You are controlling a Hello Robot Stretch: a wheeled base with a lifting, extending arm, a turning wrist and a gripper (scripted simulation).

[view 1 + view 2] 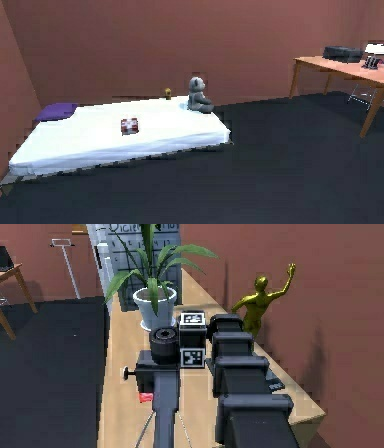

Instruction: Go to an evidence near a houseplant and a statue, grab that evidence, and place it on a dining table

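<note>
Close up, extends arm [165, 419] over wooden countertop [120, 354], with gripper [145, 372] near small red scrap [147, 397], possibly the evidence; cannot tell whether holding anything. Farther out, faces potted houseplant [155, 302] and gold statue [258, 304] on same countertop, before reddish-brown wall [330, 284].

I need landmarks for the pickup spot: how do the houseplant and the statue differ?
The houseplant is green, with long arching leaves; the statue is a gold figure with one arm raised. The houseplant stands in a white pot; the statue has none. The houseplant reaches higher in the picture than the statue. Both stand on the wooden top.
</note>
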